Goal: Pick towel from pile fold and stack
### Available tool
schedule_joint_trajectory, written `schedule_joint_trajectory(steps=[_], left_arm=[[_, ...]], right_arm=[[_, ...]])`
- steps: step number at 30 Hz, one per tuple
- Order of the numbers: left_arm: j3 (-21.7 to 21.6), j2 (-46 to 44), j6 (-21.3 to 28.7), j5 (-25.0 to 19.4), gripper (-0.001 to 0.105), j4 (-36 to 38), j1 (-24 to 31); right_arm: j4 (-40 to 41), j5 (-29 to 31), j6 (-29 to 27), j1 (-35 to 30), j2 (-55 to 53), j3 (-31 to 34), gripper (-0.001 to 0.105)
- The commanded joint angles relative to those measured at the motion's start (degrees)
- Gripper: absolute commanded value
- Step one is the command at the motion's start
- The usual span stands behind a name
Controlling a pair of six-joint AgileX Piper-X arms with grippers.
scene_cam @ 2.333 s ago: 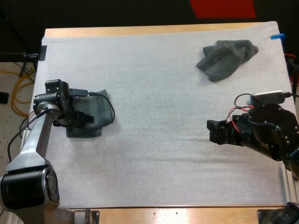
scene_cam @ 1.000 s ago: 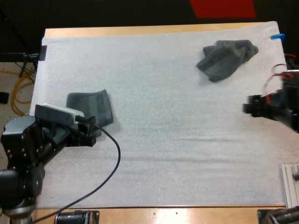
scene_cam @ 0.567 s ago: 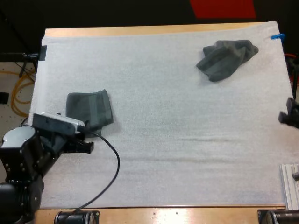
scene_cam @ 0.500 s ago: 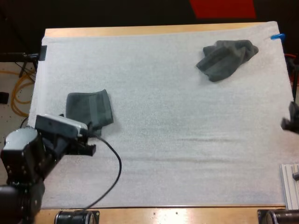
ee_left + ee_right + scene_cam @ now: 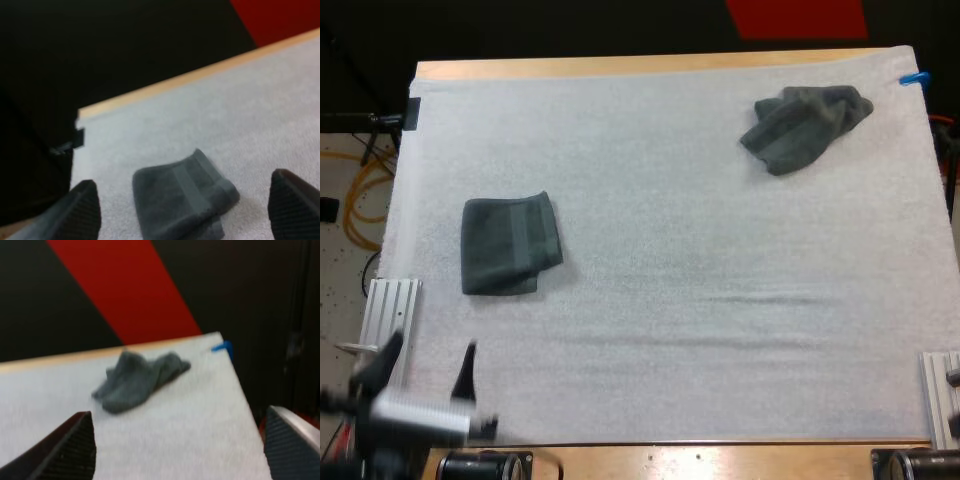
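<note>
much mat between folded towel, crumpled towel

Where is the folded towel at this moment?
In the high view the folded towel lies on the left side of the mat, apart from the crumpled towel at the far right; the left tool is nearer the front edge.
</note>
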Motion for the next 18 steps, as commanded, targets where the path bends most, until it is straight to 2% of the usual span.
schedule_joint_trajectory(steps=[1,6,9,11,14,18], left_arm=[[0.57,-3.57,0.22,-0.58,0.067,0.88,-0.18],[1.07,-14.69,0.22,-0.61,0.067,10.06,-0.18],[-0.29,-15.08,0.22,-1.98,0.067,19.57,0.37],[-0.27,-15.23,0.22,-3.01,0.067,21.77,0.58],[-0.07,-15.54,-0.10,-2.77,0.067,21.00,0.56],[2.33,-15.39,-0.22,-1.98,0.067,14.98,0.56]], right_arm=[[0.08,-0.14,-0.11,0.04,-1.86,0.15,0.069],[3.42,0.29,-0.22,0.04,-6.04,-0.62,0.069],[4.39,-0.08,-0.26,0.04,-6.05,-0.04,0.069],[4.36,-0.07,-0.26,0.04,-6.05,0.43,0.069],[3.36,-0.07,-0.26,0.04,-6.05,1.84,0.069],[1.46,-0.07,-0.29,0.04,-6.05,4.55,0.069]])
